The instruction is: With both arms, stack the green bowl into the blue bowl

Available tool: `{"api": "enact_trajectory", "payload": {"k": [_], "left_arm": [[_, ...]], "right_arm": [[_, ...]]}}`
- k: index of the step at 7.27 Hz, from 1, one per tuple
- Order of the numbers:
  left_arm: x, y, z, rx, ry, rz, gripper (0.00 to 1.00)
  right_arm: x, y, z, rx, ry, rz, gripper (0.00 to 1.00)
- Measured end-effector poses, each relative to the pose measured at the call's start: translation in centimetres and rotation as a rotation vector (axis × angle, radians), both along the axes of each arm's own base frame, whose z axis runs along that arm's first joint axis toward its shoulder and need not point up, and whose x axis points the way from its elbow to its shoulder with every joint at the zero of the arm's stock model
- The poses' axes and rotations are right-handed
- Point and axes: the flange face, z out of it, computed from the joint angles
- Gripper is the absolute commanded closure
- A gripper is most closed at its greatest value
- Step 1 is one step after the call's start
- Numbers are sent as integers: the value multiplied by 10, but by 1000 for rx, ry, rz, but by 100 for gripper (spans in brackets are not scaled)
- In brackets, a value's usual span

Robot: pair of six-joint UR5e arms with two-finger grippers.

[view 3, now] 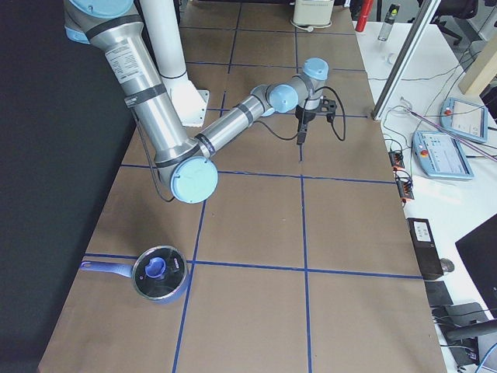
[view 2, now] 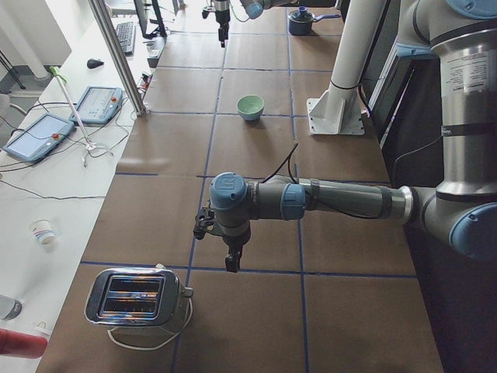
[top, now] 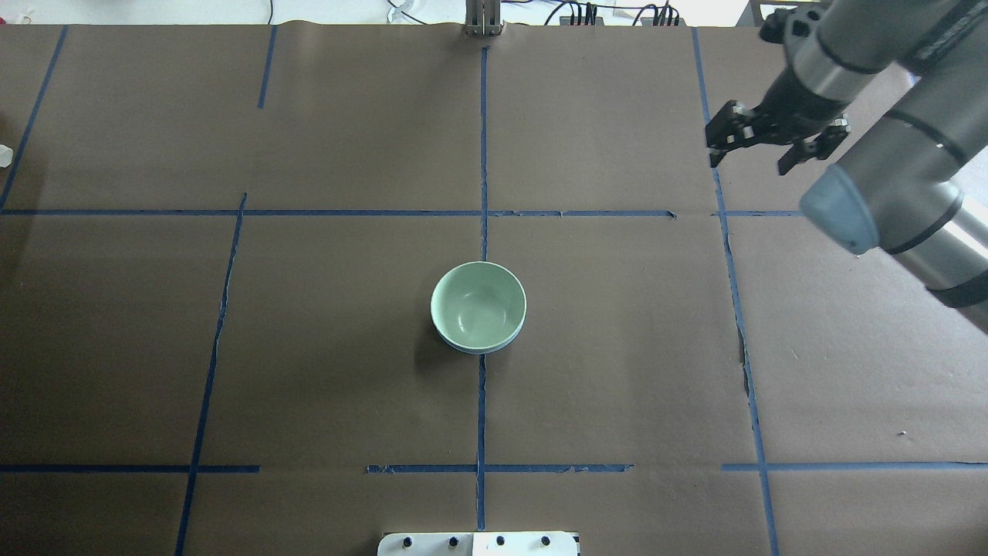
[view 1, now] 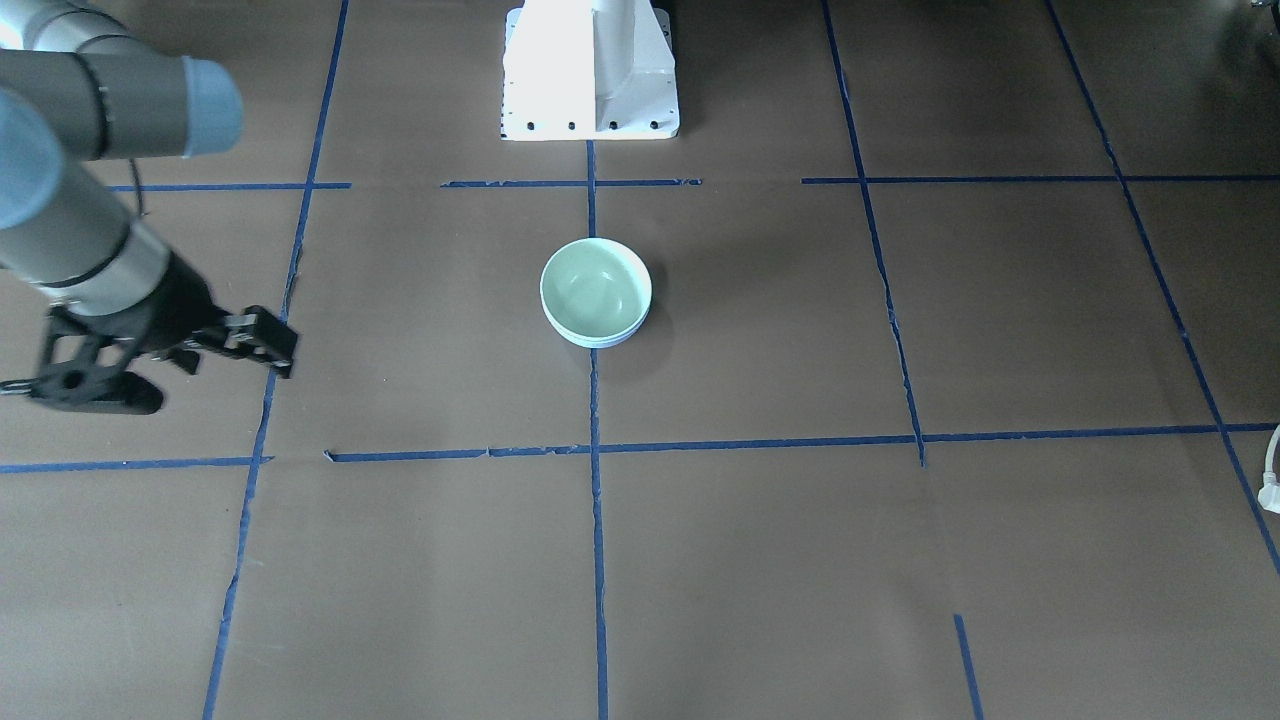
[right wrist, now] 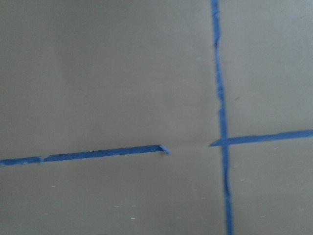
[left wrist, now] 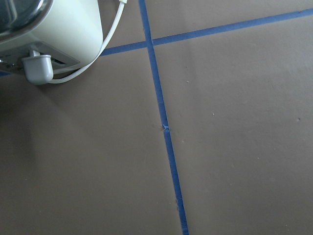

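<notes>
While one green bowl (top: 478,305) fills one blue bowl (top: 478,350) — right claw (top: 749,162) gapes.

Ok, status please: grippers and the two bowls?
Right gripper open, empty. Left gripper near metal toaster, state unclear. Pale green glossy bowl nested in pale blue bowl, both grippers away.

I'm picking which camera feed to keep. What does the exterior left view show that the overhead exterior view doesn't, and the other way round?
Only exterior left shows the left gripper, hanging over the table beside a toaster, and a blue pot at the far end. Only the overhead shows clearly that the right gripper is open, and the thin rim of the blue bowl under the green one. Both show the green bowl sitting mid-table, with neither gripper near it.
</notes>
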Motion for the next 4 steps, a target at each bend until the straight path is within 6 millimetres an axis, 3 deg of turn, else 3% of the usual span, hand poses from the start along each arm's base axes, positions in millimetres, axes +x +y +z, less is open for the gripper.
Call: {"api": "enact_trajectory", "payload": {"k": [1,2,3,4], "left_arm": [[0,-1,0,8,-3,-2,0],[-1,0,-1,19,-4,-6,0],[-2,3,0,20,-7,-7,0],[-2,4,2,18,-5,-7,0]], "right_arm": [[76,-7,46,50,39,-70,0],[144,1,92,84,64,-131,0],[202,25,145,100,76,-181,0],[244,64,203,92,79,-215,0]]}}
